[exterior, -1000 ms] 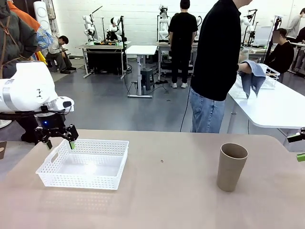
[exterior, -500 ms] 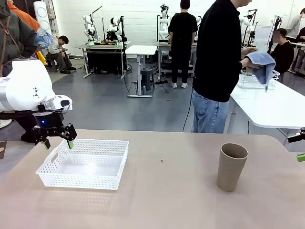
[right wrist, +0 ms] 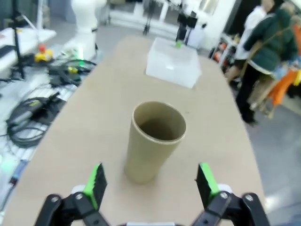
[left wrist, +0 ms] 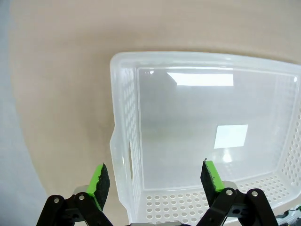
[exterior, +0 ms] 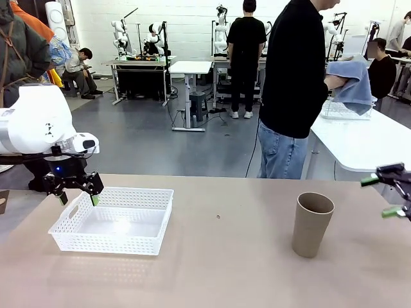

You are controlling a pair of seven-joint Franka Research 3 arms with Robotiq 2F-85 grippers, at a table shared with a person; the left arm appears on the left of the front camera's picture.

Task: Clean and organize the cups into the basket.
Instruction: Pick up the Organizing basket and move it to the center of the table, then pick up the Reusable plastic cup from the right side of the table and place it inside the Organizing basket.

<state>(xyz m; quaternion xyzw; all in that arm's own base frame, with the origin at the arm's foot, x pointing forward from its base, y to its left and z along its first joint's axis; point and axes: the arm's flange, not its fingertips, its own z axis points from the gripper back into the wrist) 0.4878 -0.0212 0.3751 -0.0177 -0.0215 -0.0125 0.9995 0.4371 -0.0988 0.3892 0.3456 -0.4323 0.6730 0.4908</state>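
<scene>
One tan worktop (exterior: 225, 263) spreads before me, with one person (exterior: 295, 77) in a black top standing at its far side and holding up one blue cloth (exterior: 352, 80). One white mesh basket (exterior: 109, 244) sits on the worktop's left part; nothing lies in it. One tan cup (exterior: 312, 224) stands upright and mouth-up on the right part, well apart from the basket.

My two claws are both spread wide and hold nothing. My left claw (exterior: 78, 199) hangs at the basket's left end; from the wrist, one finger is outside the short wall with the handle cutout and the other is over the basket's floor. I cannot tell whether it touches the rim. My right claw (exterior: 381, 196) points at the cup from the right, near it but apart; from that wrist, the cup stands between the two green pads (right wrist: 95, 184), farther off.

A second ago my right claw barely showed at the worktop's right edge; it has since come inward. The person's cloth has risen from waist height to chest height. My left claw, the basket and the cup are where they were.
</scene>
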